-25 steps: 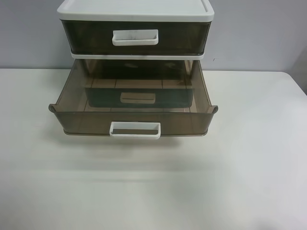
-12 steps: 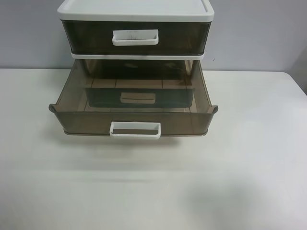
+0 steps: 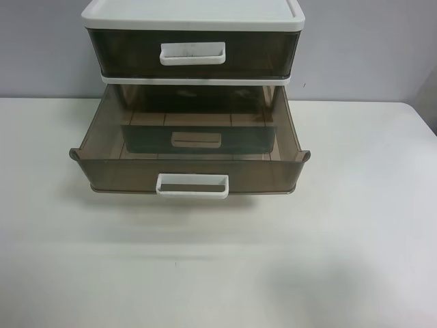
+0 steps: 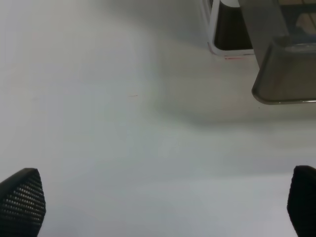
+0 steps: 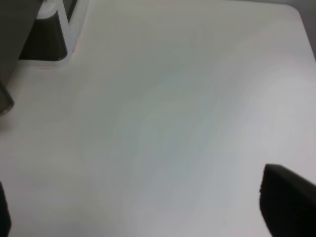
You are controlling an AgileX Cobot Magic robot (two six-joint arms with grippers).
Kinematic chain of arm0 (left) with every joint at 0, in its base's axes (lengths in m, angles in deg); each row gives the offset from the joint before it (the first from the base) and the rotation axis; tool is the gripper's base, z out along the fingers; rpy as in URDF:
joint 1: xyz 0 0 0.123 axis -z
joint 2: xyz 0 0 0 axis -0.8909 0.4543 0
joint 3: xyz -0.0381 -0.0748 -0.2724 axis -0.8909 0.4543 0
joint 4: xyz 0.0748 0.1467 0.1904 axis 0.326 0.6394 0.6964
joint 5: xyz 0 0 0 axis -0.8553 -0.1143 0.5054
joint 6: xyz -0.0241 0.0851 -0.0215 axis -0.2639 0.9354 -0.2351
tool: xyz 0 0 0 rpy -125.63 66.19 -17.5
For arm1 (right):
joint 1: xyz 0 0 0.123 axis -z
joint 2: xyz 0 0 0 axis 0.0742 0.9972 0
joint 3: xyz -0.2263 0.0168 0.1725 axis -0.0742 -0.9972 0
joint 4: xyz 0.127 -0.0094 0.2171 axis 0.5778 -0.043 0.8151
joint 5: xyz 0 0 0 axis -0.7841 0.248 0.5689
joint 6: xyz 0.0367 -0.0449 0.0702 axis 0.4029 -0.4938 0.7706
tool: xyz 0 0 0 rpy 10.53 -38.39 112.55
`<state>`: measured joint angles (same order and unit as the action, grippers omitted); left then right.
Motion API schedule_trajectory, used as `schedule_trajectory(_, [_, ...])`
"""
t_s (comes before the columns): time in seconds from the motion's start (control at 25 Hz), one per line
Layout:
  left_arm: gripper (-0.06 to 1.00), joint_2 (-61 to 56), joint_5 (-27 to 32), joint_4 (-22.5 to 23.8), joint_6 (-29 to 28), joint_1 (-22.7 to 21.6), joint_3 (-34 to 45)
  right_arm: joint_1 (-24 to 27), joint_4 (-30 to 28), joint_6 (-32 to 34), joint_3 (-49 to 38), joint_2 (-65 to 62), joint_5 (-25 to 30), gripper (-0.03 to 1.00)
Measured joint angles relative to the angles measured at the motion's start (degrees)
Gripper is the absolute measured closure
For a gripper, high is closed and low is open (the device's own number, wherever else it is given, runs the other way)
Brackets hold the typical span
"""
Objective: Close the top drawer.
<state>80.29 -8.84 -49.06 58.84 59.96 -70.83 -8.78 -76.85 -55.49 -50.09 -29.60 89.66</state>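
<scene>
top drawer (image 3: 192, 53) sits flush in the white-framed cabinet (image 3: 193, 14) at the back of the desk (image 3: 355, 225), right under the white lid, against the grey wall (image 3: 369, 48). smoky-brown translucent front, white loop handle (image 3: 192, 53) centred on it with small dark scuffs along the upper bar. the middle drawer (image 3: 190, 174) below it is pulled far out toward the camera, same brown plastic, clean white handle (image 3: 192, 186) on its front edge, nothing visible inside it. through its clear floor the front and handle of a bottom drawer (image 3: 196, 140) show, pushed in. neither arm appears in the exterior high view. left gripper (image 4: 163, 205): only two dark fingertips (image 4: 22, 201) show at opposite edges of the left wrist view, spread wide apart, nothing between them, bare desk underneath; a corner of the pulled-out drawer and the cabinet's white base are in the far corner of that view, well apart from the fingers. right gripper (image 5: 133, 207): one dark fingertip (image 5: 289, 202) clear at one edge, a sliver of the other at the opposite edge, so also wide apart and holding nothing, above bare desk; cabinet base corner visible well away from it. right wrist view is blurry, no finer detail readable.
</scene>
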Motion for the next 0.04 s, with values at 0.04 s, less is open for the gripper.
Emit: schedule_trajectory(0.04, [-0.05, 0.0, 0.0, 0.0, 0.0, 0.0, 0.0, 0.0, -0.1, 0.0, 0.0, 0.0, 0.0, -0.03])
